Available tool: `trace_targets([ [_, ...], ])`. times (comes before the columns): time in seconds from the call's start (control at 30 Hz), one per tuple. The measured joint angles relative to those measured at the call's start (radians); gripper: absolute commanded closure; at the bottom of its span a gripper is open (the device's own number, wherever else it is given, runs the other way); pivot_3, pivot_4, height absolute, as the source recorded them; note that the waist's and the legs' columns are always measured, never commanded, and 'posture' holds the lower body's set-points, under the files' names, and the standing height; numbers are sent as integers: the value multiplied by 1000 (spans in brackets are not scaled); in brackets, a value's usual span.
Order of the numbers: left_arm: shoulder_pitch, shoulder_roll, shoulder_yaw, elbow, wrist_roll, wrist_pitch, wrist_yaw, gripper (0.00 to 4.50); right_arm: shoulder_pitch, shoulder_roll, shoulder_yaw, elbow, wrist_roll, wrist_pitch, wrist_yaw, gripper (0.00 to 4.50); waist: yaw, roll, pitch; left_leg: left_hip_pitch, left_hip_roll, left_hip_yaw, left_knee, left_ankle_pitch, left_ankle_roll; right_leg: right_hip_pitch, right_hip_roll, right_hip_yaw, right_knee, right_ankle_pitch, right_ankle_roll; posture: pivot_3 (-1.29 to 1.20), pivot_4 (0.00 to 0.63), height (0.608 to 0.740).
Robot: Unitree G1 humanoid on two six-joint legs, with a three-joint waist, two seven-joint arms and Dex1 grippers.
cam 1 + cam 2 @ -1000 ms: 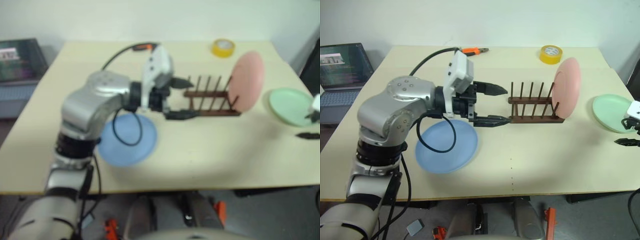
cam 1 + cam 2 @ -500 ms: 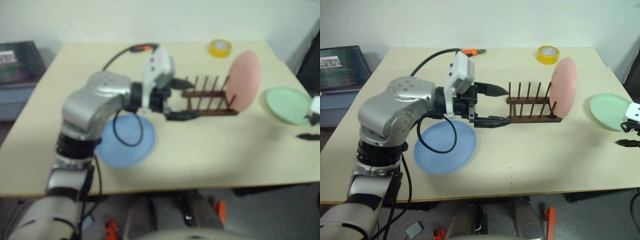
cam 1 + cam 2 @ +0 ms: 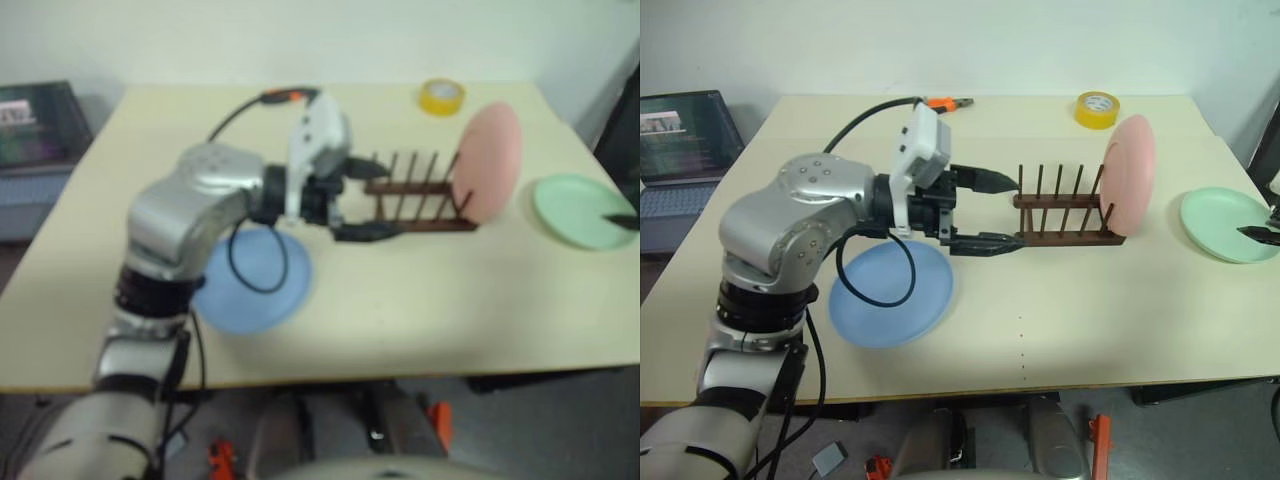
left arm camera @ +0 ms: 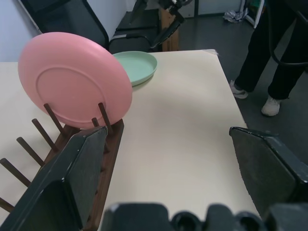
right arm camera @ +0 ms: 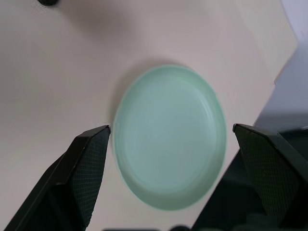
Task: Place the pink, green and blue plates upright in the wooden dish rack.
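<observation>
Pink plate (image 3: 1130,175) upright in right end of wooden dish rack (image 3: 1065,212); green plate (image 3: 1228,224) flat, right of rack; blue plate (image 3: 890,293) flat, front-left.

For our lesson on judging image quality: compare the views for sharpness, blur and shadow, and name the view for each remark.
Left eye view: soft all over, the dish rack pegs smeared. Right eye view: crisp, the pink plate and yellow tape roll clean-edged. Right wrist view: the green plate has a slightly blurred rim and a soft shadow on the table. Left wrist view: plates sharp, near fingers dark.
</observation>
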Motion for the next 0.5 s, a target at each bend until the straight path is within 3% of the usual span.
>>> trace_targets([
  [0.37,-4,-8,-10,4,1,-14,-2,0,-295,44,125,347,-153,-13,-79,44,-6,1,1,0,0,1,-1,0,0,-1,0,2,0,-1,-1,0,150,740],
  [0.5,0,-6,-11,3,1,-14,2,0,-318,67,127,400,-147,-27,26,44,-6,1,1,0,-1,1,-1,0,0,-1,0,2,0,0,0,0,150,740],
])
